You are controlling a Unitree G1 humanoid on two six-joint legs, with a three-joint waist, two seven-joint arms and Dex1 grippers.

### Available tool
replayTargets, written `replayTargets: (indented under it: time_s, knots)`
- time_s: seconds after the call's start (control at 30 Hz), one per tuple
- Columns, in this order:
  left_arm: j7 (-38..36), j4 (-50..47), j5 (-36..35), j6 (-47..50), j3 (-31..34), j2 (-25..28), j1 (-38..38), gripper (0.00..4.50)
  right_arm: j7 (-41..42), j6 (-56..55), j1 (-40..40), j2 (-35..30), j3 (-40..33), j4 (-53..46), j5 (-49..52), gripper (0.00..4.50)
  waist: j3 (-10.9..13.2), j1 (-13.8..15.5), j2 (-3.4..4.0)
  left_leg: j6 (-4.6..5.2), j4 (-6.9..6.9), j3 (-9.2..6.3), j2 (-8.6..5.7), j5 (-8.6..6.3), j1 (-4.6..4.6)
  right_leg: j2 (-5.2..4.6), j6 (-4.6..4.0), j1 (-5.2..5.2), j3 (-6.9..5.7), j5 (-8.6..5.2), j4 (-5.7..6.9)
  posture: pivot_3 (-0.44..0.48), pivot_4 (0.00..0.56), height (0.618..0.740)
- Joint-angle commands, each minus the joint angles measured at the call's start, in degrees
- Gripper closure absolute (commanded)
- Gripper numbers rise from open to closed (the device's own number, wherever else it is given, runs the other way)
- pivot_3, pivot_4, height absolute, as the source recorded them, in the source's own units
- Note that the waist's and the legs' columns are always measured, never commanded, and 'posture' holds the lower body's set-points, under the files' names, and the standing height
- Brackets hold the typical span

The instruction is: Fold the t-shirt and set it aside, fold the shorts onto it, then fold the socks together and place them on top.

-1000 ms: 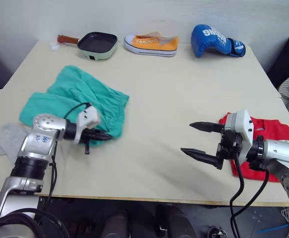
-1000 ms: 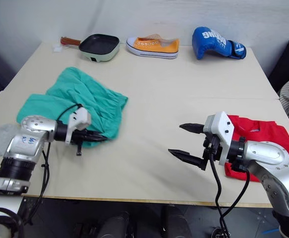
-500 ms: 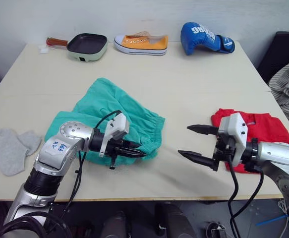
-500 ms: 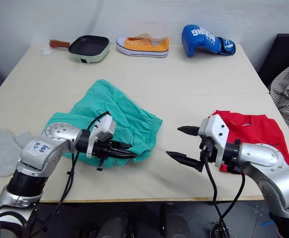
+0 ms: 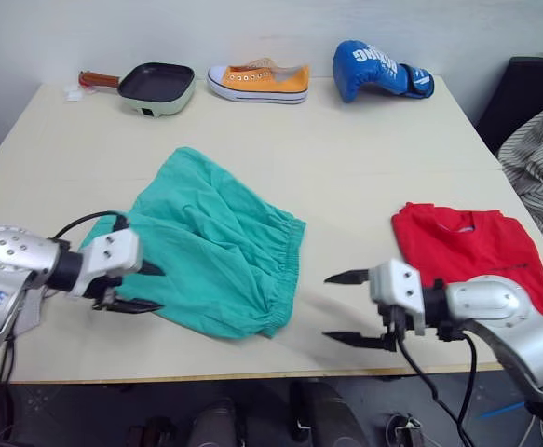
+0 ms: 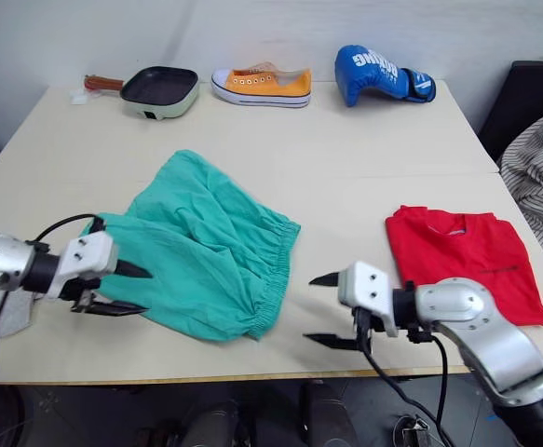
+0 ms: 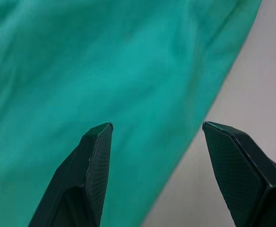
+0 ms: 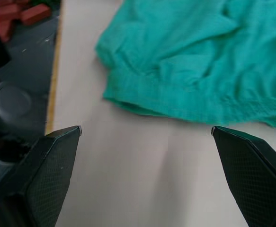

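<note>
two grippers: left part open, right spread wide, both empty.
head views: the left gripper has let go of the shorts, now flatter at mid-table; the t-shirt lies folded aside, so folding the shorts looks next; the right gripper hangs just beside the waistband.
left wrist: left fingers over teal cloth.
right wrist: shorts hem ahead.
hidden: socks unclear at table's left edge.

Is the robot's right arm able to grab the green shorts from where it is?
Probably yes. The right gripper is open beside the shorts' waistband edge, with only bare table between them.
</note>
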Motion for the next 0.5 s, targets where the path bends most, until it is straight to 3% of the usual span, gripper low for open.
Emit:
replayTargets:
  time_s: [0.03,0.17,0.4,0.47,0.5]
  knots:
    - [1.3,5.9,4.6,-10.4,1.6,1.8,-0.1,1.33,3.3,-7.6,-3.4,3.1,5.3,3.2,-4.8,0.00,0.0,0.2,-0.01,0.02,0.02,-0.03,0.00,-0.01,0.00,-0.01,0.00,0.06,-0.04,0.00,-0.04,0.000,0.150,0.740]
    - [2.9,12.5,9.0,-19.0,0.4,2.3,-0.9,1.33,4.4,-13.2,-7.8,8.1,10.8,8.5,-10.0,0.00,0.0,0.0,-0.03,0.13,0.02,-0.06,-0.02,-0.07,0.03,-0.08,0.01,0.21,-0.16,0.01,-0.14,0.000,0.150,0.740]
    - [4.0,19.3,13.0,-24.9,-1.2,2.6,-2.6,1.33,3.3,-14.8,-12.5,16.1,15.3,15.9,-14.2,0.00,0.0,-0.1,-0.04,0.13,0.02,-0.06,0.01,-0.08,0.02,-0.12,0.01,0.21,-0.26,0.01,-0.14,0.000,0.150,0.740]
    - [3.6,20.7,13.7,-26.2,-1.8,2.6,-2.9,1.27,2.7,-15.6,-13.0,17.6,15.6,17.8,-15.3,0.39,0.0,-0.2,-0.05,0.13,0.03,-0.05,0.01,-0.08,0.03,-0.12,0.01,0.21,-0.27,0.01,-0.13,0.000,0.150,0.740]
    - [4.0,22.1,14.1,-26.4,-2.3,1.8,-4.0,1.47,2.5,-17.0,-13.3,18.1,15.9,19.2,-16.3,0.63,0.0,-0.2,-0.05,0.13,0.03,-0.04,0.01,-0.08,0.03,-0.13,0.01,0.21,-0.27,0.01,-0.11,0.000,0.150,0.740]
